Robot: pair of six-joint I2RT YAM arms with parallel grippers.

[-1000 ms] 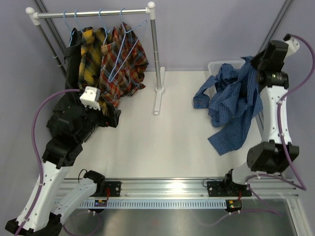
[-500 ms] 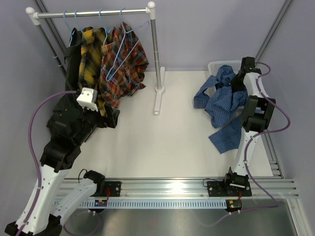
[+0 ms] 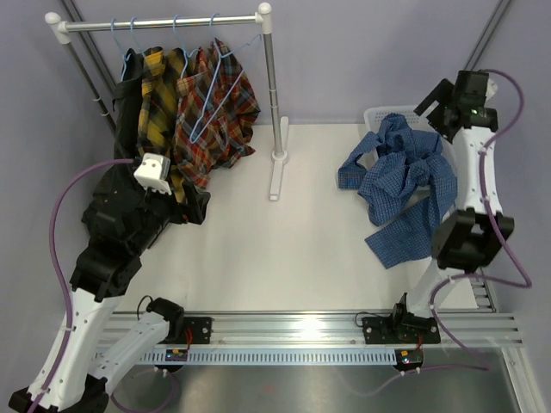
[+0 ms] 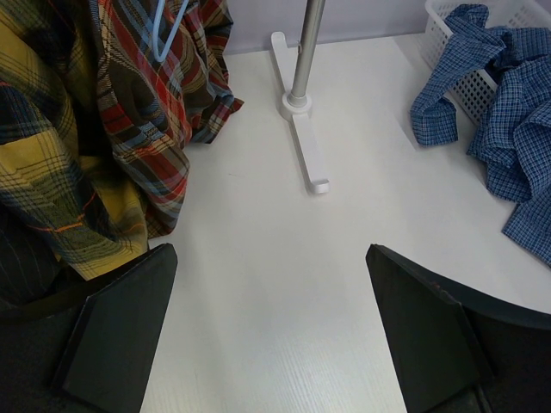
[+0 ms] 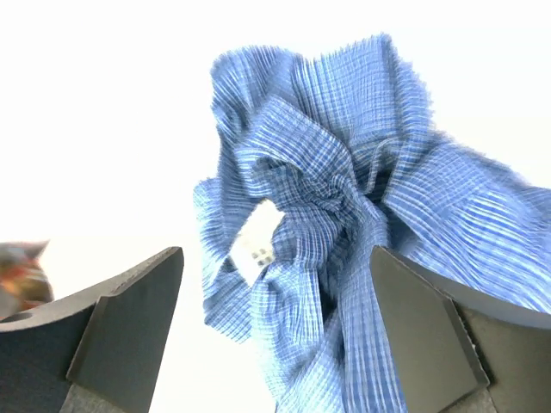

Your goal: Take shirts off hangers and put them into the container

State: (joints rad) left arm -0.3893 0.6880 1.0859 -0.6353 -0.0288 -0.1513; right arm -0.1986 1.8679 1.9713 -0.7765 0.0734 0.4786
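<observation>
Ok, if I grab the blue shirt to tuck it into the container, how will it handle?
Probably floppy: the blue shirt lies crumpled, sagging over the container rim onto the table. Lifting one bunch would likely leave the rest trailing. It looks light, so pushing may just fold it rather than slide it.

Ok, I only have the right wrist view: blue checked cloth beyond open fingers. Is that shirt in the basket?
Observer: Partly. From above, the blue check shirt drapes over the rim of the white basket, much of it spilling onto the table.
Operator: How many shirts hang on the rail?
Observer: Three: a black shirt, a yellow-black plaid shirt, a red plaid shirt, plus one bare light-blue hanger.
Operator: And the left end effector?
Observer: Open, empty, over the table beside those hanging shirts.
</observation>
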